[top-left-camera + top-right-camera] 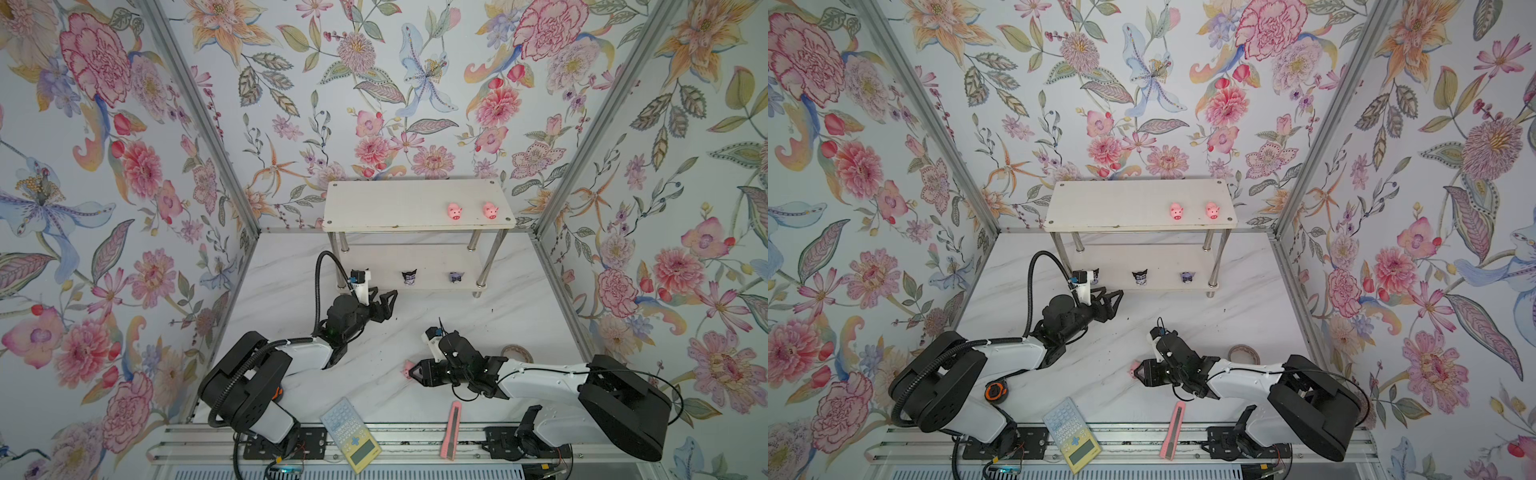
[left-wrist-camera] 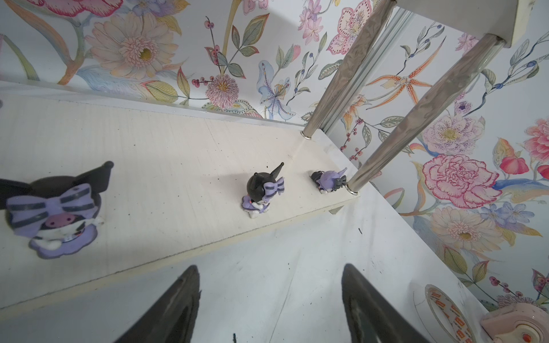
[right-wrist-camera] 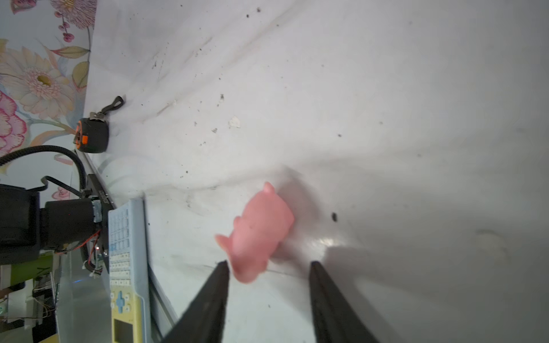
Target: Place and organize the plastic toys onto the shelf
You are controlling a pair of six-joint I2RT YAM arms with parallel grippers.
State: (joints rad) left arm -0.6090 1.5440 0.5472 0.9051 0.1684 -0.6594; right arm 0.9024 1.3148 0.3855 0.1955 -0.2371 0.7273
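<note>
Pink, light and probably slick plastic; best to pinch the pig (image 3: pixel 258 234) across its round middle, there on the table (image 3: pixel 386 118) at the parted tips of the empty right gripper (image 3: pixel 269 262), with the left gripper (image 2: pixel 270 267) also wide and empty by the shelf (image 2: pixel 148 148)

1. A pale blue and yellow calculator (image 1: pixel 351 434) lies at the near edge of the white marbled table (image 1: pixel 291 307), a little left of the middle. It lies partly over the metal rail (image 1: pixel 187 453).
2. A long pink utility knife (image 1: pixel 452 430) lies to the right of it, also across the near edge.
3. A roll of tape (image 1: pixel 517 353) lies flat at the right side.
4. A black and orange tape measure (image 1: pixel 995 392) is at the near left.
5. Flowered wallpaper (image 1: pixel 104 166) covers the walls around.
</note>
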